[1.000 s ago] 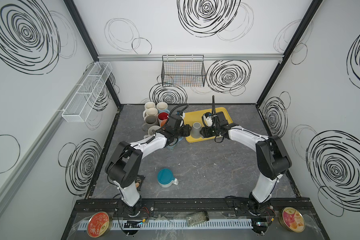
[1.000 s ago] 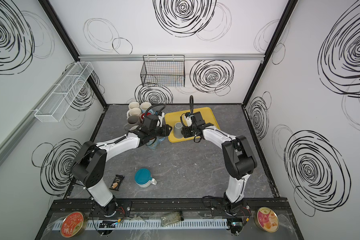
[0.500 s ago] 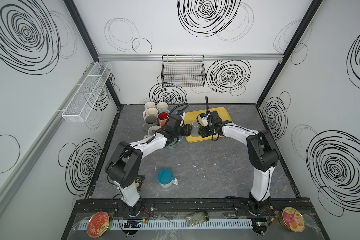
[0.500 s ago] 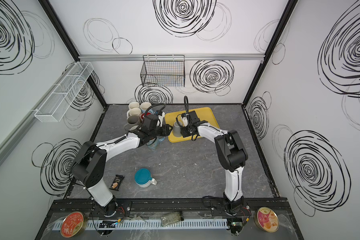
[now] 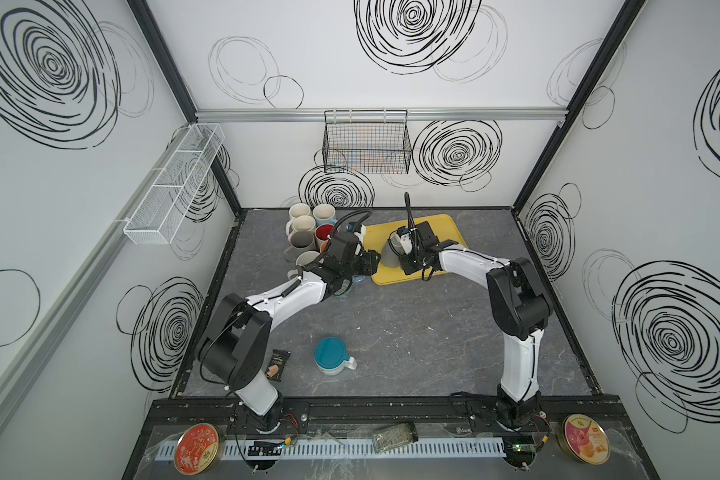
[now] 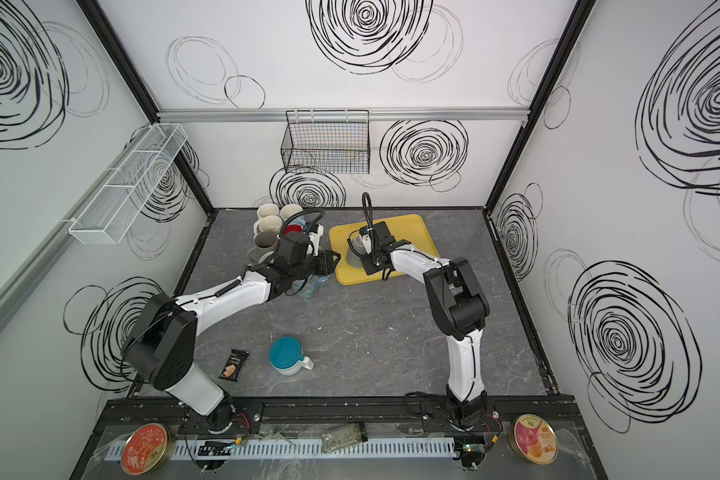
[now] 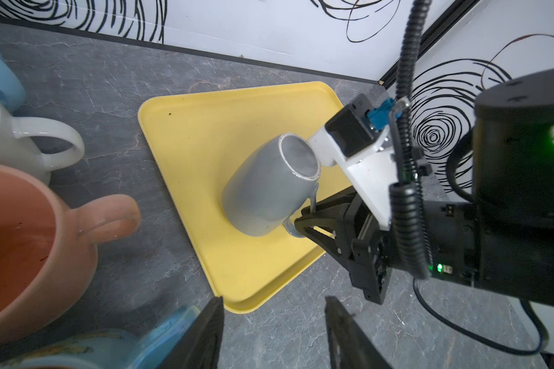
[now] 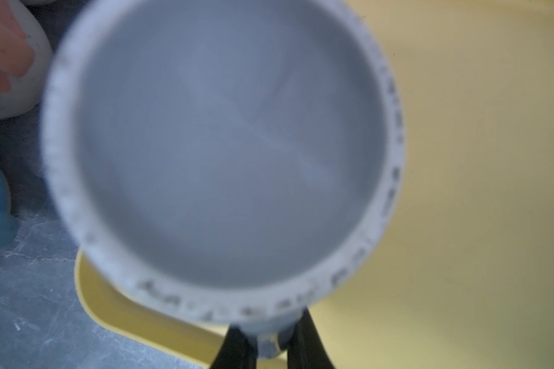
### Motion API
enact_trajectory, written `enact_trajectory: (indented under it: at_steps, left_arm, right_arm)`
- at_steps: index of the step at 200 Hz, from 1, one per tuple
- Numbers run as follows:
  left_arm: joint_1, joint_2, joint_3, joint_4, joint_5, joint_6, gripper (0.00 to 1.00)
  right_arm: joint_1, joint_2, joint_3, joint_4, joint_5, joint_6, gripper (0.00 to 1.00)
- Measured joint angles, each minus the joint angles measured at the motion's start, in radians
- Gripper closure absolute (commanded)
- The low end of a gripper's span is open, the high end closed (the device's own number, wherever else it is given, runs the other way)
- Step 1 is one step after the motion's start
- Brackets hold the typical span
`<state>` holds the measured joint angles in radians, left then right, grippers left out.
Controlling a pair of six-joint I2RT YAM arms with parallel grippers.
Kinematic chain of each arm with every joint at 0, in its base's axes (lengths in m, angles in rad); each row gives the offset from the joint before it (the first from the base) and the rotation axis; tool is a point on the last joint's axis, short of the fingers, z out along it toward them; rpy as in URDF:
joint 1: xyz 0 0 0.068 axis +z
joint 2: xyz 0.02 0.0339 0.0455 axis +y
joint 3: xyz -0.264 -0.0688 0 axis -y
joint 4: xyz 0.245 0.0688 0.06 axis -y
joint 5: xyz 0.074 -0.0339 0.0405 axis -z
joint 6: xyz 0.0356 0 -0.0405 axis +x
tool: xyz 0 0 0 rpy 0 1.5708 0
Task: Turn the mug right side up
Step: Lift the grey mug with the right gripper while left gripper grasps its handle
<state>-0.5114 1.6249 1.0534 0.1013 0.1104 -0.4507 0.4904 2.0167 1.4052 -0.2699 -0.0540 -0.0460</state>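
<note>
Grey mug, inverted, tilted on yellow tray: judged rigid, slippery, breakable. Right gripper jaws clamped on handle, soundest hold; left gripper jaws apart, empty

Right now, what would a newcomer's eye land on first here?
The grey mug stands out: base up on the yellow tray, with the right gripper shut on its handle. The left gripper hangs open beside the tray, next to a cluster of mugs at the back left.
</note>
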Motion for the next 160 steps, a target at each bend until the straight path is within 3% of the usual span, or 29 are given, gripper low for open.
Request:
enact_trajectory:
  at_steps: [45, 102, 160]
  left_arm:
    - [0.003, -0.114, -0.061, 0.006, 0.002, 0.004, 0.45]
    - [0.004, -0.274, -0.130, 0.048, 0.004, 0.018, 0.44]
    - [0.021, -0.292, -0.201, 0.199, 0.066, -0.018, 0.41]
  right_arm:
    - [0.001, -0.046, -0.043, 0.011, 0.006, 0.011, 1.00]
    - [0.003, -0.218, -0.124, 0.086, -0.006, 0.059, 1.00]
    - [0.001, -0.344, -0.214, 0.232, -0.044, 0.127, 1.00]
